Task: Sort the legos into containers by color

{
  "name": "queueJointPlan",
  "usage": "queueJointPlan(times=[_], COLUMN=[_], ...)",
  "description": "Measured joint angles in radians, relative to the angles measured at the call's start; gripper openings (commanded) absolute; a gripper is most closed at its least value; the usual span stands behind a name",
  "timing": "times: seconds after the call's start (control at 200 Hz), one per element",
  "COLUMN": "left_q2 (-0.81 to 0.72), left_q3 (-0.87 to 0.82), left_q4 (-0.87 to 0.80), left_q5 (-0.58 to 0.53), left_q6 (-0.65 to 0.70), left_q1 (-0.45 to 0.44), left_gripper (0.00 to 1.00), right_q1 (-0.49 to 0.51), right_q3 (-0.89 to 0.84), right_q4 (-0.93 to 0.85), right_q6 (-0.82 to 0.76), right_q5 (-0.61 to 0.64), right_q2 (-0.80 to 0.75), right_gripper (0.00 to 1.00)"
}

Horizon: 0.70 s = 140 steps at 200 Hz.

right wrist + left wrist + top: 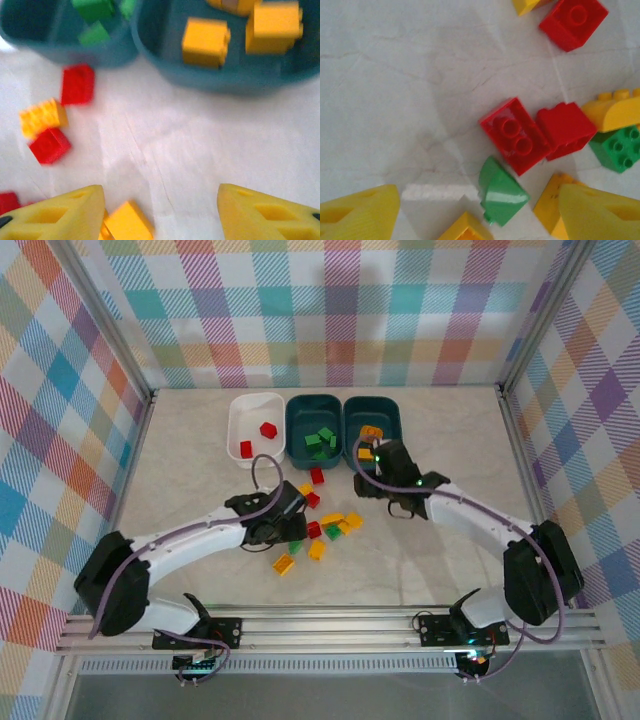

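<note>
both grippers open over the table, legos partly sorted

the left gripper (479, 210) has its yellow fingers (357, 212) spread wide and grips nothing. a green sloped brick (501, 192) lies on the table (395, 100) between the fingers, touching neither. just beyond it a red two-stud brick (515, 135) touches a second red brick (566, 130), with a green studded brick (617, 147) and a yellow curved brick (615, 110) to their right.

the right gripper (160, 200) is also spread apart and empty, well above bare table in front of the right teal tub (165, 75). a yellow brick (127, 222) sits by one finger (partly hidden by it).

seen from above, three tubs stand in a row at the far side. the white tub (236, 430) holds two red pieces, the middle teal tub (292, 425) holds green ones, and the right teal tub holds yellow and orange ones. the loose legos (325, 525), red, yellow and green, lie between the arms, by the left gripper.
</note>
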Motion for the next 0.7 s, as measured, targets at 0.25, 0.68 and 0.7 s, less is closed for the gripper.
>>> queueJointPlan(times=[0.25,0.68,0.7], left_q2=[0.276,0.491,0.492], left_q3=[0.294,0.406,0.41], left_q4=[0.006,0.016,0.015], left_q5=[-0.059,-0.015,-0.014], left_q6=[0.156,0.225,0.225], left_q1=[0.0,0.023,0.026], left_gripper=[0.8,0.81,0.81], right_q1=[-0.009,-0.037,-0.037], right_q3=[-0.169,-0.189,-0.19], right_q4=[0.076,0.147,0.148], right_q6=[0.063,0.121,0.122], right_q5=[0.14,0.187,0.187], right_q2=[-0.066,-0.088,-0.088], right_gripper=[0.65,0.67,0.67])
